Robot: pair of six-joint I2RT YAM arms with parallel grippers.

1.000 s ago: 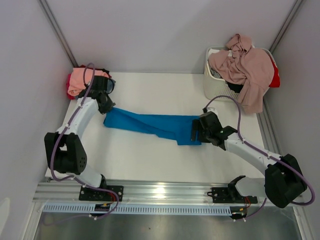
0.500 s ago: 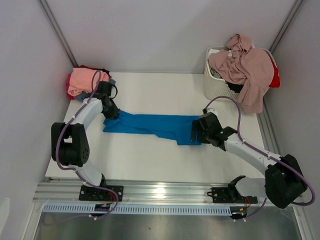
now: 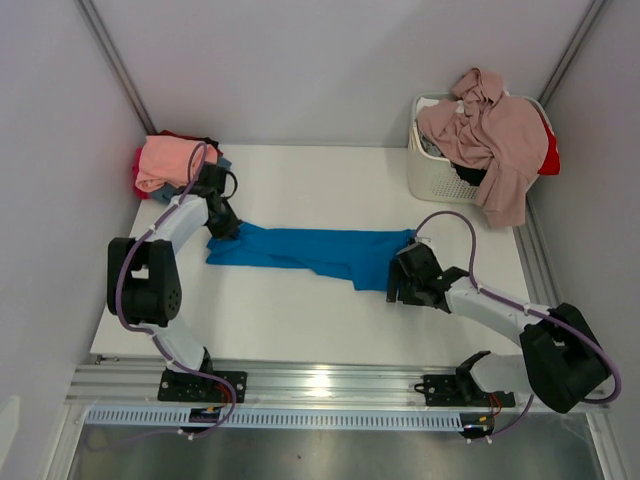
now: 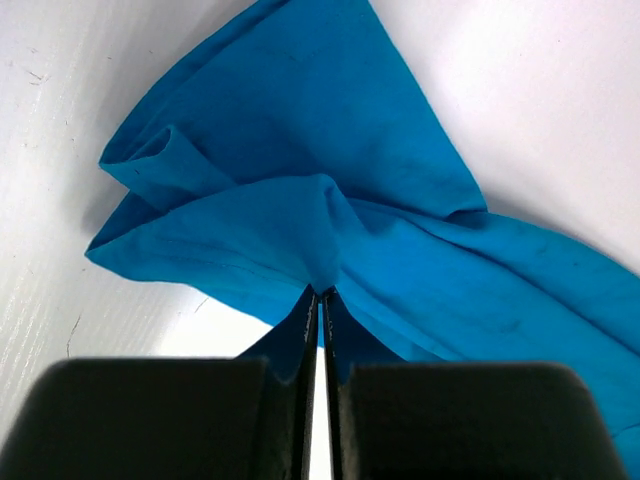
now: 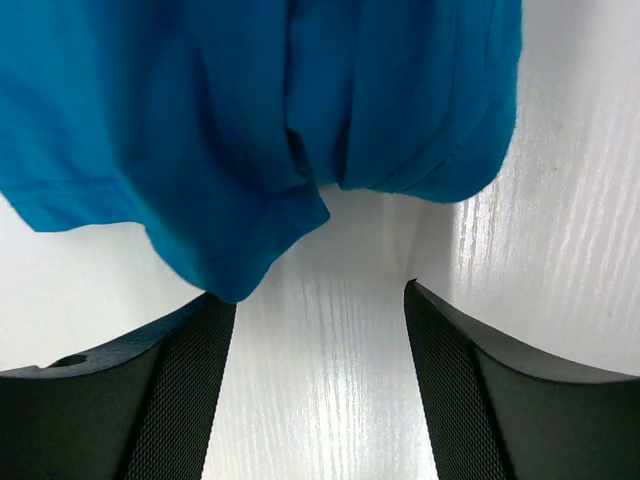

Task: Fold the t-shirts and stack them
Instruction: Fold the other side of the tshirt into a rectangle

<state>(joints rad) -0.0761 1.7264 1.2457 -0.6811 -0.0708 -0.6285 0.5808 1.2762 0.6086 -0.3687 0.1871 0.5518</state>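
Observation:
A bright blue t-shirt point(image 3: 310, 250) lies stretched in a long band across the middle of the table. My left gripper point(image 3: 223, 226) sits at its left end, and in the left wrist view its jaws point(image 4: 321, 292) are shut, with the blue cloth point(image 4: 300, 140) puckered into their tips. Just in front of the shirt's right end, my right gripper point(image 3: 399, 287) is open. The right wrist view shows only bare table between its fingers point(image 5: 190, 370), with the blue hem point(image 5: 250, 110) lying just beyond them. Folded t-shirts, salmon pink point(image 3: 166, 160) on top, are stacked at the back left.
A white slatted basket point(image 3: 428, 165) stands at the back right, with a dusty mauve-pink shirt point(image 3: 495, 135) draped over it and red and dark cloth beneath. Grey walls close in on both sides. An aluminium rail point(image 3: 320, 385) runs along the near edge.
My left gripper, already shut on the blue shirt's left end, moved down toward the table. My right gripper drew back off the shirt's right end toward the near edge, jaws narrowing slightly.

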